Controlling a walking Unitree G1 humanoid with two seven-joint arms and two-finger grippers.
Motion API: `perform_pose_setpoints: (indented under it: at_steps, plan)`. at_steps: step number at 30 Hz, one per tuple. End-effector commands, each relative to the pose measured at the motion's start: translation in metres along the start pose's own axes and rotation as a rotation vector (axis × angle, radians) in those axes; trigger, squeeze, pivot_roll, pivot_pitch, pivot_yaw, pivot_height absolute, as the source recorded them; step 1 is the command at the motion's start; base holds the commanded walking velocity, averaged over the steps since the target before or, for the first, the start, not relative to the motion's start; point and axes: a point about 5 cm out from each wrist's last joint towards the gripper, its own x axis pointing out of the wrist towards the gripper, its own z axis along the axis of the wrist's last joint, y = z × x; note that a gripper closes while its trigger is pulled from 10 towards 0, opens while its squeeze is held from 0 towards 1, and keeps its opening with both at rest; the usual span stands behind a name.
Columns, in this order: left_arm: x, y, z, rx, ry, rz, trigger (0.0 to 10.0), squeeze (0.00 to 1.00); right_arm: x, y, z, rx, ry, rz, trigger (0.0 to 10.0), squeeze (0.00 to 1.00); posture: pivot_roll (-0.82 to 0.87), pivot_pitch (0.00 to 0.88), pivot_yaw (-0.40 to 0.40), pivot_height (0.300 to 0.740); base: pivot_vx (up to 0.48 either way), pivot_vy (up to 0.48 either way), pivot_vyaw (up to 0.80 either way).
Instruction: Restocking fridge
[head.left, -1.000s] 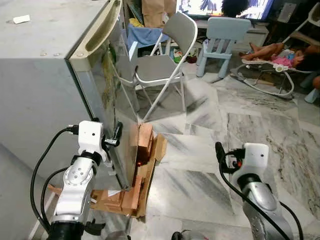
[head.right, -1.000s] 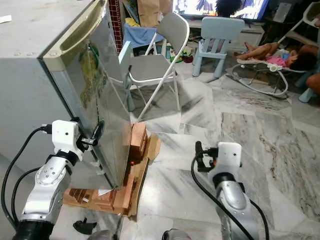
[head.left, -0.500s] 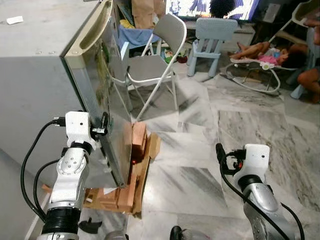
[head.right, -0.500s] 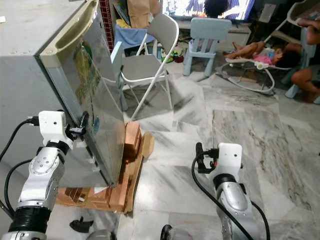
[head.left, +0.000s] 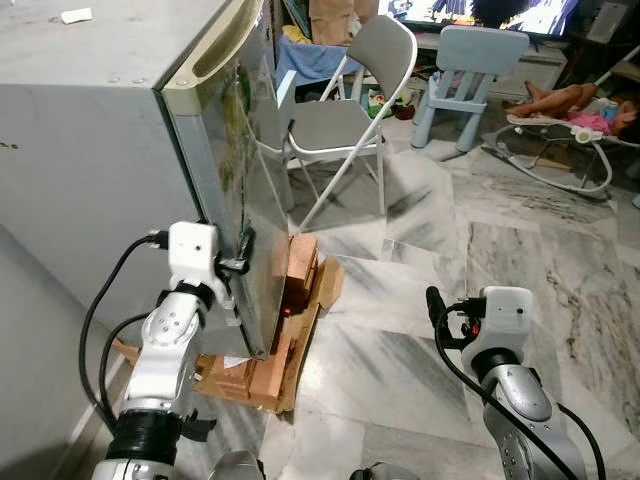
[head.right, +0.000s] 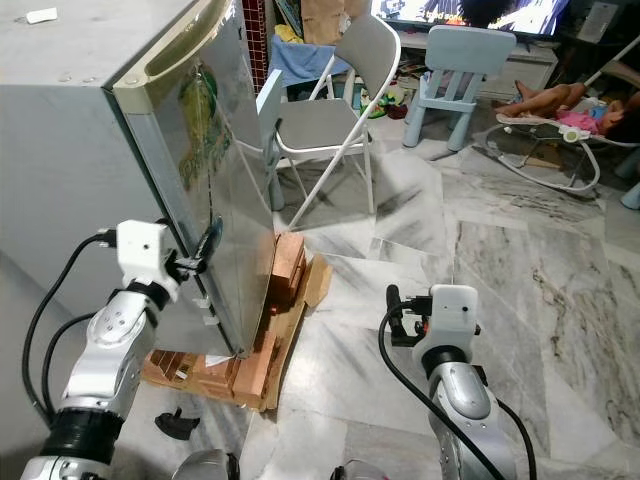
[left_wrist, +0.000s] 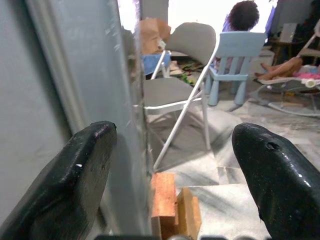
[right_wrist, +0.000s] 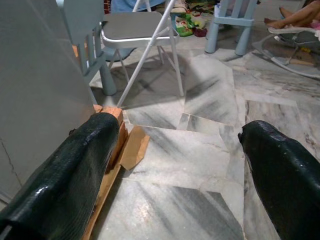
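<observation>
On marble floor (head.left: 520, 250), fridge (head.left: 110, 150) fronts folding chair (head.left: 350, 110).

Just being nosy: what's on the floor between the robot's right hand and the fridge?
Bare marble floor, then wooden blocks and cardboard under the fridge, seen in the right eye view.

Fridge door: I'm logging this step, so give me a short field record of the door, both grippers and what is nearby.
fridge: grey, standing on wooden blocks
door: shut or nearly so
left gripper: open, fingers on either side of the door's edge
right gripper: open, holds nothing, over the marble floor
nearby: folding chair, blue child's chair
</observation>
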Motion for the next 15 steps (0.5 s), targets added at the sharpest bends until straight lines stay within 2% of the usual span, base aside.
perform_pose_setpoints:
  at_steps: [1,10,15]
  plan:
    - [0.005,-0.003,0.003,0.015,-0.014,-0.016,10.0,0.00,0.002,0.000,0.002,-0.002,0.001,-0.004,10.0,0.00,0.03,0.026,-0.013,0.740,0.000,0.000,0.00]
    - [0.016,0.004,0.006,0.034,-0.005,0.041,10.0,0.00,-0.001,-0.001,0.002,-0.001,0.003,-0.009,10.0,0.00,0.01,0.027,-0.002,0.740,0.000,0.000,0.00]
    - [0.011,0.005,0.003,0.007,0.014,0.019,10.0,0.00,-0.003,-0.004,0.000,0.001,0.012,-0.017,10.0,0.00,0.01,0.030,0.000,0.740,0.000,0.000,0.00]
